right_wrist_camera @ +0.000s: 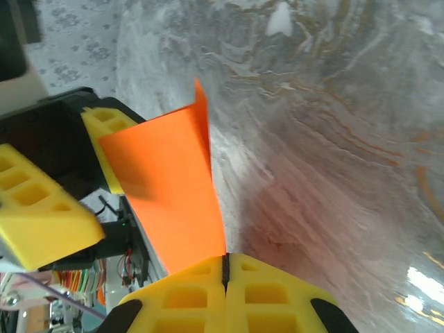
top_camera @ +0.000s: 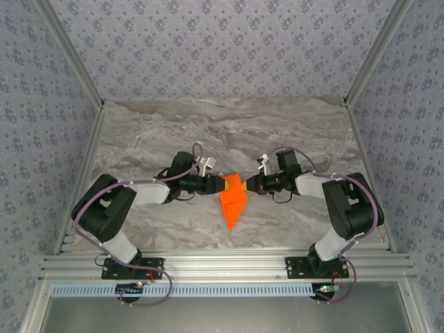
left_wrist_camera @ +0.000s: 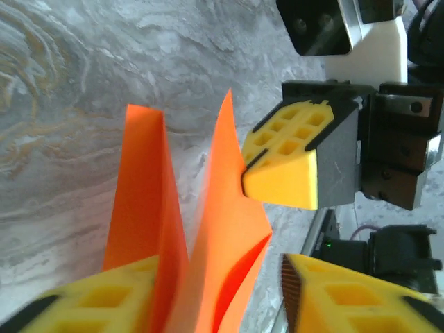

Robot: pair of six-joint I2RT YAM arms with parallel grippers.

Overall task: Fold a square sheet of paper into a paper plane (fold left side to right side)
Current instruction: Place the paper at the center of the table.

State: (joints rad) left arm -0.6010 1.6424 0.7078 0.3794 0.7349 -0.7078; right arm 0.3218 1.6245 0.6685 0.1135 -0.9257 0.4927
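A grey-veined marble table [top_camera: 291,132] sits inside walls [top_camera: 222,41] papered with a small floral print, and an aluminium rail [top_camera: 222,265] runs along its near edge. The two arms reach inward and meet over the middle of the table, with the orange paper [top_camera: 232,202] between their tips.

The right gripper [top_camera: 247,185] is clenched. In its own wrist view the two yellow pads [right_wrist_camera: 270,298] press flat against each other, leaving only a thin dark seam, and the lower edge of the paper runs into that seam. The left wrist view shows the same pinch from the other side, with the pads biting the edge of one raised flap.

The left gripper [top_camera: 220,184] is released. Its yellow fingers [left_wrist_camera: 347,295] stand well apart at the bottom of the left wrist view, and the folded paper rises through the gap between them. The paper lies against the finger on the left of that view and stays clear of the other. The right wrist view also shows these fingers spread on either side of the sheet.

From above, the paper reads as a narrow shape tapering to a point aimed at the near edge. Whether that point touches the marble cannot be told. The left wrist view adds that two flaps stand up in a V from a central crease. The right wrist view shows one broad flap ending in a sharp corner at the top
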